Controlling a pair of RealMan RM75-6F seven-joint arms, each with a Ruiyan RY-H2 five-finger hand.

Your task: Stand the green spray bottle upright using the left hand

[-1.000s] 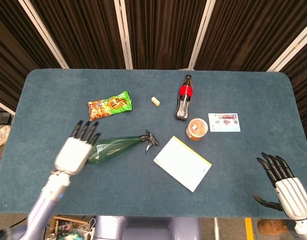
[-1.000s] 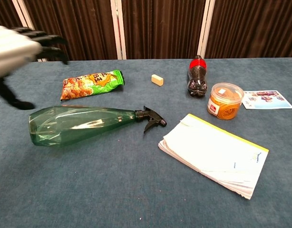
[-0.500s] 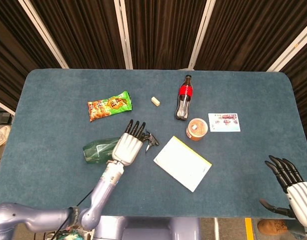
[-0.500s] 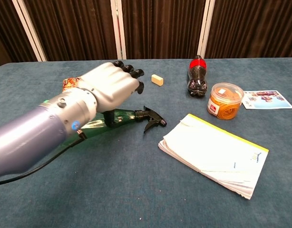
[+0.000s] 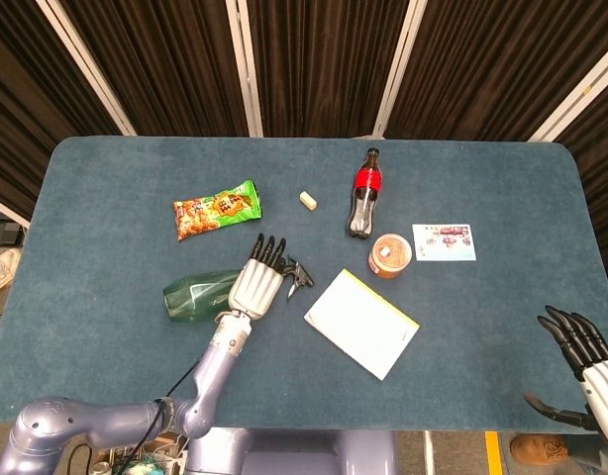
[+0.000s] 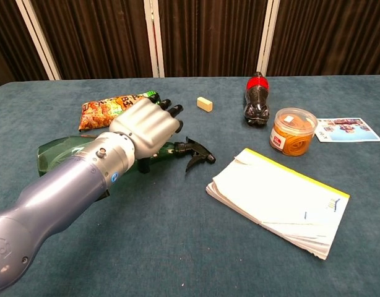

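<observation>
The green spray bottle (image 5: 193, 296) lies on its side on the blue table (image 5: 106, 188), base to the left and black trigger nozzle (image 5: 300, 278) to the right. My left hand (image 5: 256, 283) lies palm down over the bottle's tapered neck, fingers stretched forward towards the nozzle. In the chest view the left hand (image 6: 146, 126) covers the middle of the bottle (image 6: 59, 152), leaving only the base and the nozzle (image 6: 197, 152) showing. I see no closed grip on it. My right hand (image 5: 581, 358) hangs open off the table's near right corner.
A snack bag (image 5: 217, 208) lies just behind the bottle. A white notebook (image 5: 361, 324) sits right of the nozzle. Further back are a small eraser (image 5: 308, 200), a cola bottle (image 5: 362, 194) on its side, a lidded cup (image 5: 390, 254) and a card (image 5: 444, 241).
My left hand swung in from the bottle's base to its neck, then settled lower over it. The right hand drifted up and to the right.
</observation>
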